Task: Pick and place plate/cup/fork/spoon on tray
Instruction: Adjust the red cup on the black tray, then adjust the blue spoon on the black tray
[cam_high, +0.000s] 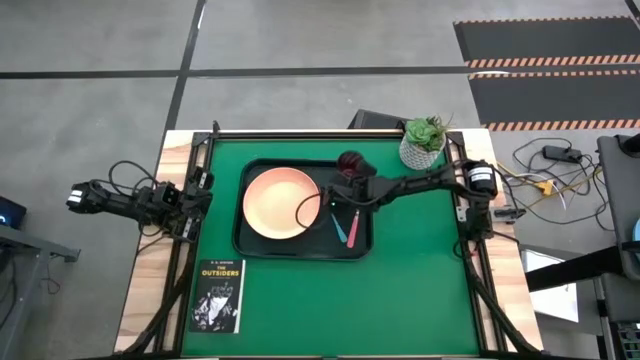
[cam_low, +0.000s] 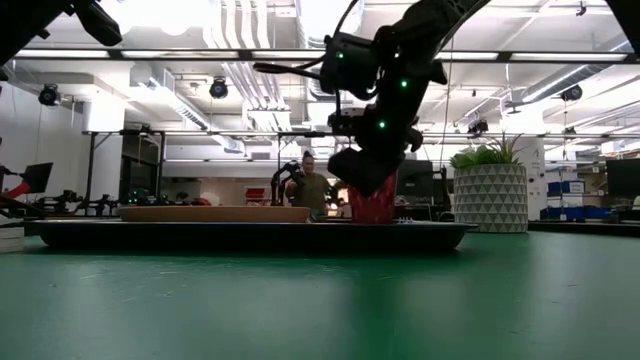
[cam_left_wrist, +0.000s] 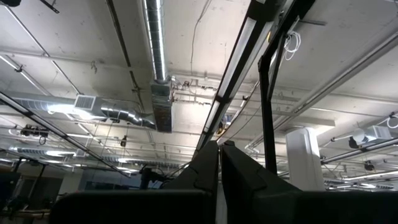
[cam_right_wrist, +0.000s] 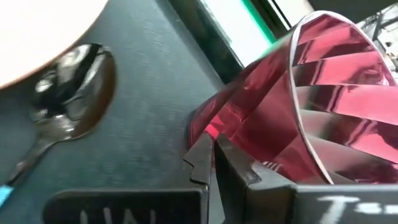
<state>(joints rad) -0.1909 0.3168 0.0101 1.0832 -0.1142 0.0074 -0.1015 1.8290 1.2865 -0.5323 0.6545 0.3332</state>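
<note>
The dark tray (cam_high: 255, 240) lies mid-table. On it lie the salmon-pink plate (cam_high: 282, 203), the blue-handled spoon (cam_high: 340, 222) and the pink-handled fork (cam_high: 352, 230). The dark red cup (cam_high: 350, 162) stands at the tray's far right corner, upright in the low view (cam_low: 372, 208). My right gripper (cam_right_wrist: 214, 165) is shut and hangs low over the tray (cam_high: 338, 192), with its tips right beside the cup's outer wall (cam_right_wrist: 249, 118). My left gripper (cam_left_wrist: 219, 168) is shut and empty, parked over the table's left edge (cam_high: 80, 196) and pointing at the ceiling. My right gripper has its shut fingertips close against the cup's outer wall near its base (cam_right_wrist: 230, 134), on the cup's near side. I cannot tell whether they touch it. Nothing is between the fingers.
A white pot with a green plant (cam_high: 424, 142) stands at the far right, close to the right arm. A black book (cam_high: 217, 295) lies near the front left corner. A person (cam_low: 312, 190) stands in the room beyond the table. Bare green mat lies right of and in front of the tray.
</note>
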